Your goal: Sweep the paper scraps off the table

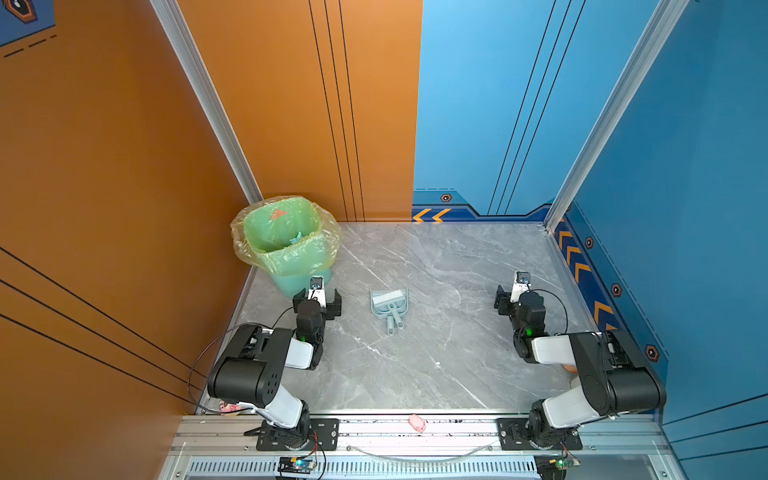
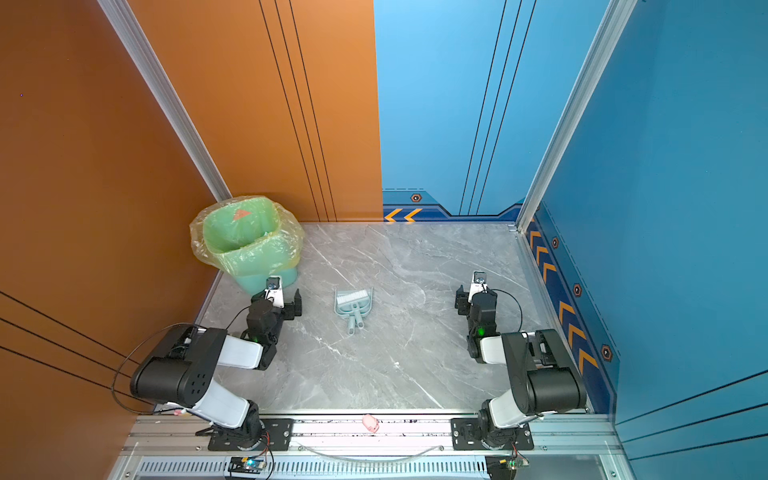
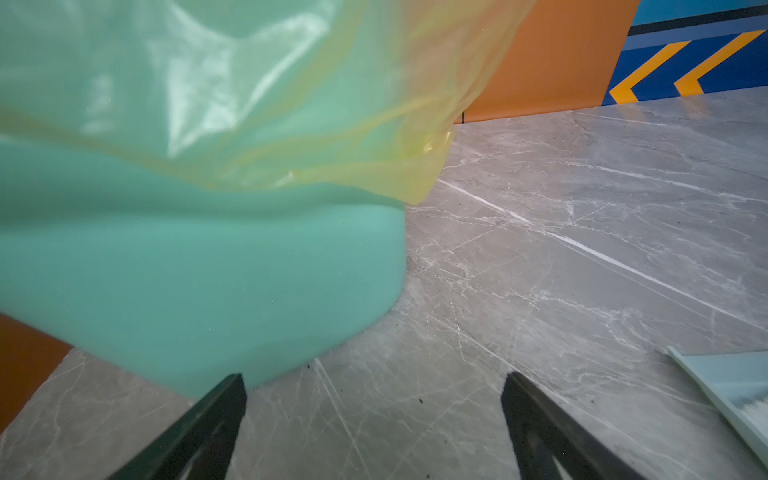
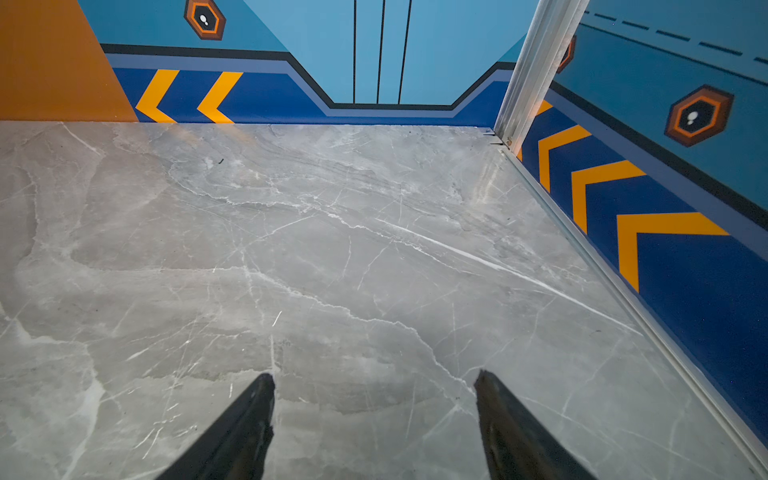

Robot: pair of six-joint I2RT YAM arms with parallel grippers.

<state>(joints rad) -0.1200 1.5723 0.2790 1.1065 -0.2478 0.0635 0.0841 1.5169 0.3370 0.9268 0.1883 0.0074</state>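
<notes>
No paper scraps lie on the bare part of the grey marble table [image 1: 436,353] in any view. An orange scrap [image 1: 277,214] and a light blue scrap [image 1: 296,237] show inside the bin. My left gripper [image 1: 317,300] is open and empty just in front of the bin's base, its fingertips [image 3: 237,384] wide apart over bare table. At the right side my right gripper [image 1: 515,297] is also open and empty, low over bare marble [image 4: 291,249]. The grey-blue dustpan with its brush [image 1: 390,305] rests on the table between the two grippers, touched by neither.
A mint-green bin [image 1: 291,266] lined with a yellowish bag stands in the back left corner. A pink pig toy [image 1: 417,422] sits on the front rail. Something small and orange [image 1: 569,368] peeks out under the right arm. Walls enclose three sides.
</notes>
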